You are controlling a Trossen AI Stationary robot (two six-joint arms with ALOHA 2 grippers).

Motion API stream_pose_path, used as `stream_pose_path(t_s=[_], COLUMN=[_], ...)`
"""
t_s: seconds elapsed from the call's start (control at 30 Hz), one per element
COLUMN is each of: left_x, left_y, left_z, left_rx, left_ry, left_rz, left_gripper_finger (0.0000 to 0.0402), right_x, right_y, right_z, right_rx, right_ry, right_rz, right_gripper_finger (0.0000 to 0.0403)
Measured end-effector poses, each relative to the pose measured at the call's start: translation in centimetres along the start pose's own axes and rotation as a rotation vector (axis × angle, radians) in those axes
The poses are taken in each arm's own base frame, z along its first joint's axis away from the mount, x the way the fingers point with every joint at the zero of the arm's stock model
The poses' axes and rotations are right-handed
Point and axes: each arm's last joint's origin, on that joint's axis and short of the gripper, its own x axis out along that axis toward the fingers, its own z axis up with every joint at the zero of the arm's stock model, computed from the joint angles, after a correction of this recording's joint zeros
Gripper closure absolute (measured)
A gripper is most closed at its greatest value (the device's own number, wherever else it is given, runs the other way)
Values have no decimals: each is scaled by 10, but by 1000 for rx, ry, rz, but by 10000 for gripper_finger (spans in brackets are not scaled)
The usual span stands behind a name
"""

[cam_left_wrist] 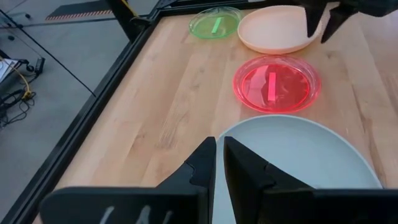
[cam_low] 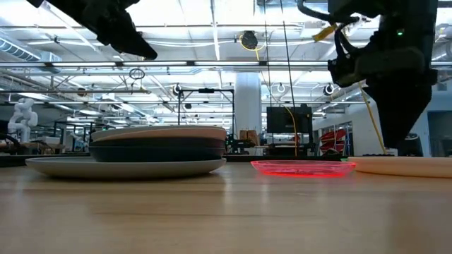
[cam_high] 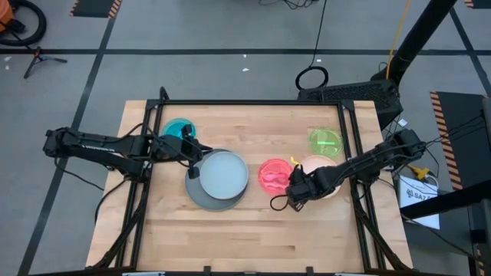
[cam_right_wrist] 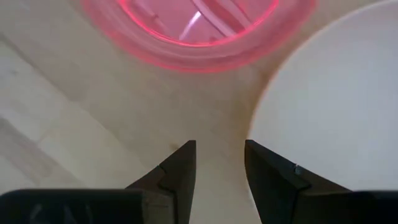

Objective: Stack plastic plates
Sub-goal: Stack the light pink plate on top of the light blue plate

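A stack of plates [cam_high: 217,180] sits left of the table's middle: a large grey plate [cam_low: 127,167] at the bottom, dark plates above it, a pale blue one [cam_left_wrist: 298,155] on top. The red-pink plate [cam_high: 274,175], peach plate [cam_high: 321,170], green plate [cam_high: 325,141] and teal plate [cam_high: 179,129] each lie flat on the wood. My left gripper [cam_left_wrist: 219,140] is shut and hovers above the stack's left rim. My right gripper [cam_right_wrist: 221,146] is open, low over bare wood between the red-pink plate [cam_right_wrist: 199,31] and the peach plate [cam_right_wrist: 336,93].
A black frame [cam_high: 253,102] runs along the table's far edge and both sides. Bare wood spreads across the near half of the table [cam_high: 245,238]. The green plate and the teal plate sit near the far corners.
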Motion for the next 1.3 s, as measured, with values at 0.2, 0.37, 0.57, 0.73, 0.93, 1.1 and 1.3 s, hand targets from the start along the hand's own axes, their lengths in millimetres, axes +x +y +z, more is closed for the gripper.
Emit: stream_pose_path(t_s=[0.2,0.37,0.57,0.73,0.93,1.1,1.3], left_x=[0,0,0,0,0,0,0], left_y=[0,0,0,0,0,0,0], left_z=[0,0,0,0,1,1,4], left_rx=[4,5,4,2,1,7,0], left_ry=[0,0,0,-1,-6,-7,-37], left_rz=[0,0,0,0,0,1,2], left_gripper_finger=[362,362,362,362,362,362,362], right_x=[13,28,31,29,-13,-57,-83], right_y=[-9,-19,-21,-20,-9,15,55], right_z=[-6,-12,-14,-13,0,22,50], right_rx=[28,58,62,48,-21,-198,-482], right_ry=[11,20,24,28,2,-206,-582], right_rz=[-37,-58,-65,-74,-156,-94,154], right_gripper_finger=[275,277,329,393,393,397,397])
